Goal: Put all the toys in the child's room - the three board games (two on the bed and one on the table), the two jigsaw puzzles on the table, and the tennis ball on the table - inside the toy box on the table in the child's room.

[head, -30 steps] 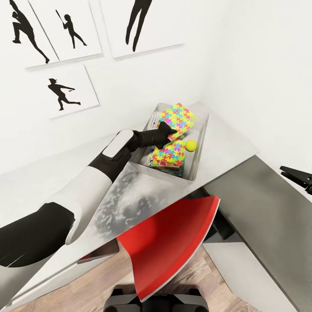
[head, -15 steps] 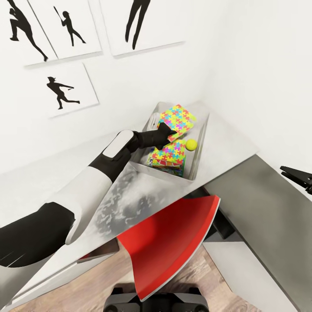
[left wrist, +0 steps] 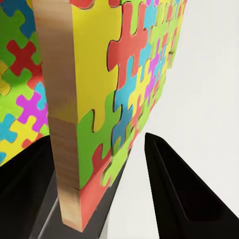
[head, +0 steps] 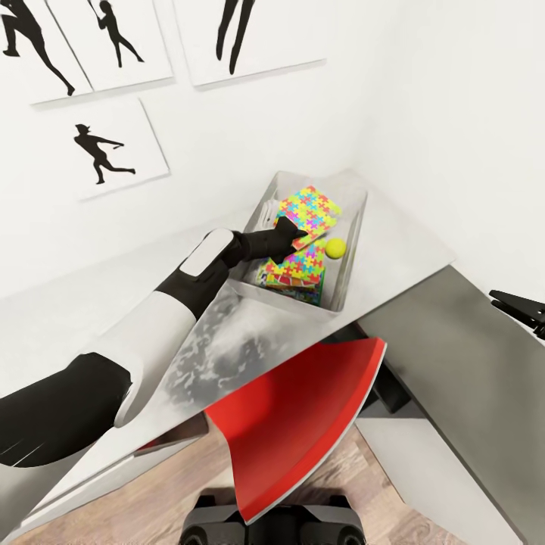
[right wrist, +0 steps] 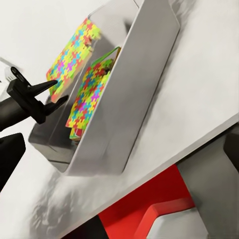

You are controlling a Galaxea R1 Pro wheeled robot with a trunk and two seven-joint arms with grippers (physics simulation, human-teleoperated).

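Head view: the left gripper (head: 297, 233) reaches into the toy box (head: 350, 261) on the table (head: 250, 333), its jaws spread around the edge of a jigsaw puzzle (head: 308, 210) that stands tilted. In the left wrist view the puzzle (left wrist: 107, 94) sits between the fingers (left wrist: 184, 194) with a gap on one side. The second puzzle (head: 297, 265) lies on the boxes below, the tennis ball (head: 335, 247) just beside it. Compared with a second ago, the camera has tilted slightly; arm and puzzle sit much as before. The right gripper (head: 522, 306) hangs near the view's right edge; whether it is open I cannot tell.
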